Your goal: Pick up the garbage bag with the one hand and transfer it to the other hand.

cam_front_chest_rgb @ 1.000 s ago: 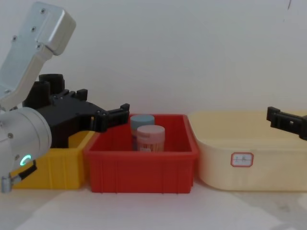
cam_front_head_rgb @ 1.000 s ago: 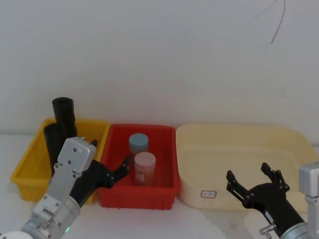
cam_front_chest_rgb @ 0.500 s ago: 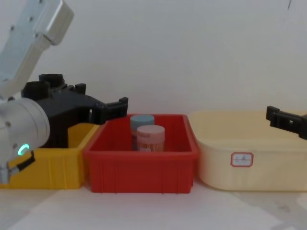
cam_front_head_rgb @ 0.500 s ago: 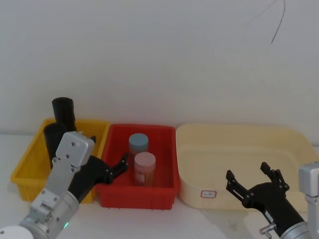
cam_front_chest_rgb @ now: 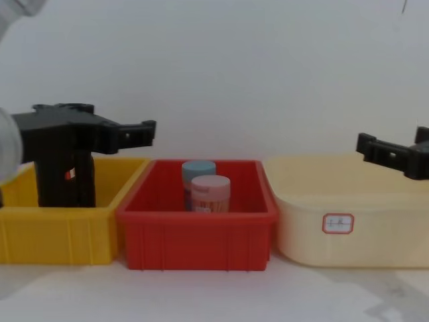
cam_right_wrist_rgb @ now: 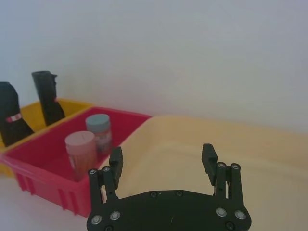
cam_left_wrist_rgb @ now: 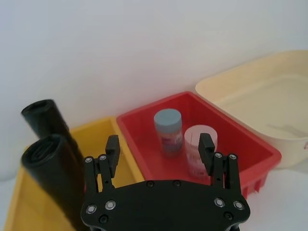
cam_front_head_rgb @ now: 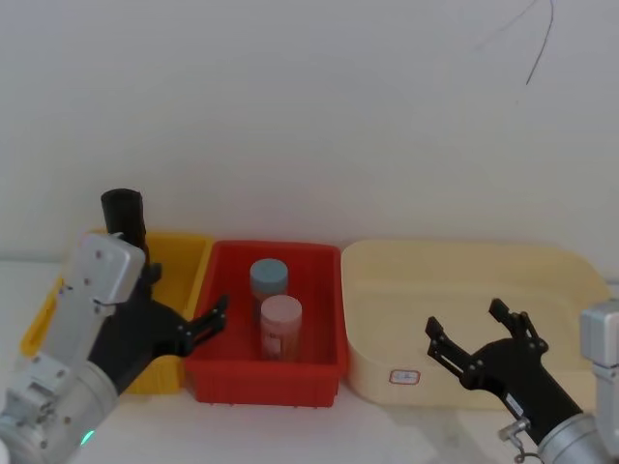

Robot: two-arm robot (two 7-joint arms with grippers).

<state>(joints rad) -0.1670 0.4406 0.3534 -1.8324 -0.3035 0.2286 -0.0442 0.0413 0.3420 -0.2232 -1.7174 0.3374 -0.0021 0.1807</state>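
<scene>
Filling the worktop's point(cam_front_chest_rgb: 201, 295) right end, a cream tub point(cam_front_chest_rgb: 375, 235) is set beside a red bin point(cam_front_chest_rgb: 194, 241) at the middle and a yellow bin point(cam_front_chest_rgb: 53, 235) at the left end. The left gripper point(cam_left_wrist_rgb: 159, 144), jaws spread wide, has been drawn back from the red bin's left wall towards the yellow bin's front edge. The approach is judged to be realigned on the rolls, and nothing is gripped yet. The right gripper point(cam_front_head_rgb: 466, 321), jaws likewise wide and empty, has been edged forward at the tub's front rim. The garbage bag point(cam_right_wrist_rgb: 12, 103) is stood in the yellow bin toward its front edge, a plain roll point(cam_front_head_rgb: 124, 215) just behind it. Two jars, blue-lidded point(cam_front_head_rgb: 269, 280) and pink-lidded point(cam_front_head_rgb: 281, 324), are left in the red bin.
</scene>
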